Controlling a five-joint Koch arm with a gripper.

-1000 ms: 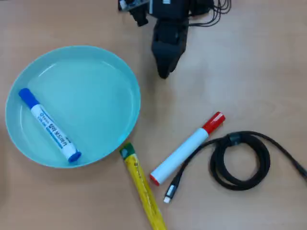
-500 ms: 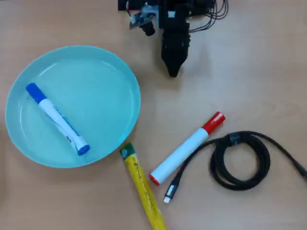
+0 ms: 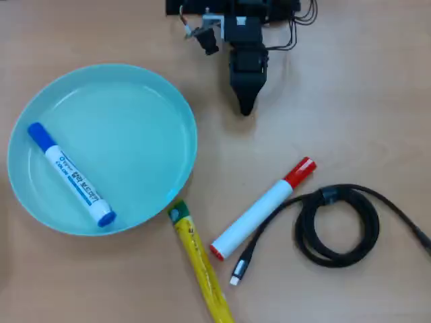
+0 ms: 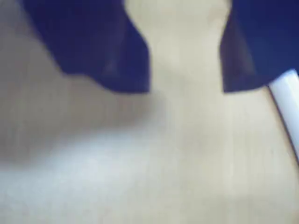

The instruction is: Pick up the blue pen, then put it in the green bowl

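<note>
The blue pen (image 3: 71, 175), a slim white marker with a blue cap, lies inside the green bowl (image 3: 145, 101), slanting from upper left to lower right along the bowl's left side. The bowl sits at the left of the overhead view. My gripper (image 3: 246, 108) is at the top centre, well to the right of the bowl, pointing toward the table and holding nothing. In the wrist view the gripper (image 4: 184, 88) shows two dark jaws standing a little apart with bare table between them.
A thick white marker with a red cap (image 3: 262, 208) lies right of the bowl. A yellow pen with a green tip (image 3: 199, 266) lies by the bowl's lower rim. A coiled black cable (image 3: 337, 225) lies at the right. A white edge (image 4: 287, 100) shows in the wrist view.
</note>
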